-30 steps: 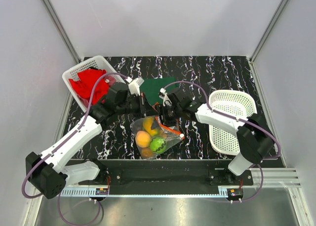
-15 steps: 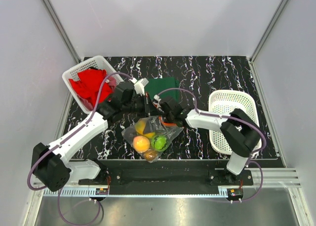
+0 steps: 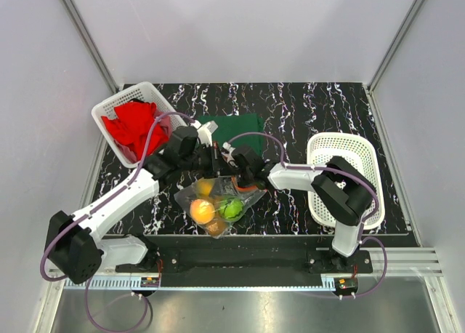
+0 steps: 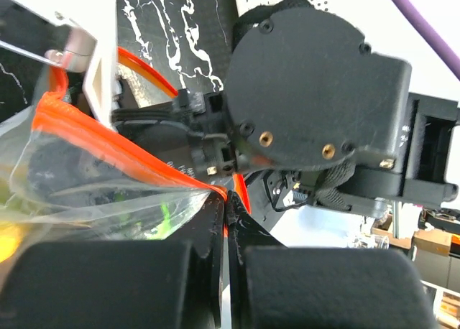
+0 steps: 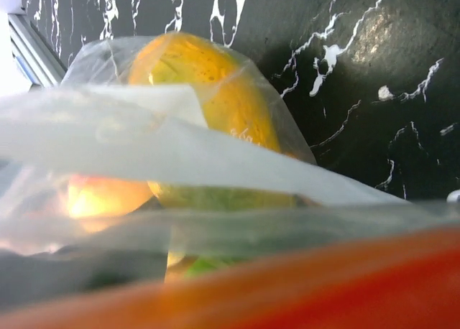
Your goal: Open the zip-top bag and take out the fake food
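Note:
The zip-top bag (image 3: 218,202) hangs between my two grippers near the table's front middle, its orange-red zip strip (image 4: 108,138) at the top. Inside it is fake food: a peach-orange round piece (image 3: 202,211), a green piece (image 3: 232,208) and a yellow-orange piece (image 3: 207,187). My left gripper (image 4: 225,203) is shut on one end of the zip strip. My right gripper (image 3: 238,171) faces it, close by. In the right wrist view the blurred strip (image 5: 287,286) fills the bottom and hides my fingers; the yellow-orange piece (image 5: 208,99) shows through the plastic.
A white basket (image 3: 109,107) holding a red cloth (image 3: 134,126) stands at the back left. A flat dark green cloth (image 3: 240,124) lies behind the grippers. A white basket (image 3: 356,155) stands at the right. The table's front edge is just below the bag.
Both grippers have moved a little lower with the bag. The right arm has stretched further left. The bag hangs more bunched between them.

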Tool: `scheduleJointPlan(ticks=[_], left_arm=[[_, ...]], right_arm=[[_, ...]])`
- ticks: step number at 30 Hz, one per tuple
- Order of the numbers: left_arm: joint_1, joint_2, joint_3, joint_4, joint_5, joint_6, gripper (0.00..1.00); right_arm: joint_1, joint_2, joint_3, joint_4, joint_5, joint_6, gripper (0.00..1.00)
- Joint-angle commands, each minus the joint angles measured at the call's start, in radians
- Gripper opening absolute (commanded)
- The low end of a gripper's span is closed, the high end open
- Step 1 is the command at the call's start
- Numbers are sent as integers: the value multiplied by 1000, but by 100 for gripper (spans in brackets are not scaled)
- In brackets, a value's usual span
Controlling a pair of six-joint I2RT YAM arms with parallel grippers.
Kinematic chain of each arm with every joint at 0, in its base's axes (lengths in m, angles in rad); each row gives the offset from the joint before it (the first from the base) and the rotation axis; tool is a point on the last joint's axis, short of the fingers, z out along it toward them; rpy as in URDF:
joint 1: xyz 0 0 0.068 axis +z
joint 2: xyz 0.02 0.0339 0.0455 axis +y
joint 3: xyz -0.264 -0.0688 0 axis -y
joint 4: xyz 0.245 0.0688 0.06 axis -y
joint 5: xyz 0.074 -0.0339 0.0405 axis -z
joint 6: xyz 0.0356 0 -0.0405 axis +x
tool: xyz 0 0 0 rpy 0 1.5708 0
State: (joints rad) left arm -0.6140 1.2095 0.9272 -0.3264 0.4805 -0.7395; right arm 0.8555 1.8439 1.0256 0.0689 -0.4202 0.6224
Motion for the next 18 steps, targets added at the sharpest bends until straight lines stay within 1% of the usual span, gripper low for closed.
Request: scheduleJointPlan(ticks=[1, 2, 4, 7, 8, 12, 16, 18], left_arm=[[-3, -79, -7, 33, -29, 31, 0], [0, -85, -5, 24, -36, 35, 0], [2, -97, 1, -2, -45, 52, 0], [3, -116, 7, -37, -59, 75, 0], [3, -125, 9, -43, -59, 78, 0], [7, -140, 9, -76, -77, 100, 0], [20, -159, 18, -89, -82, 121, 0], [30, -163, 22, -98, -80, 130, 0]], right_arm=[[11, -101, 31, -73, 6, -85, 46], [11, -129, 37, -139, 9, -101, 41], [11, -158, 39, -184, 23, -142, 38], [7, -219, 25, -256, 49, -174, 24], [1, -247, 16, -264, 50, -176, 22], [-24, -304, 1, -313, 46, -165, 17], [-30, -351, 10, -438, 58, -184, 13], [-38, -391, 16, -480, 80, -184, 12]])
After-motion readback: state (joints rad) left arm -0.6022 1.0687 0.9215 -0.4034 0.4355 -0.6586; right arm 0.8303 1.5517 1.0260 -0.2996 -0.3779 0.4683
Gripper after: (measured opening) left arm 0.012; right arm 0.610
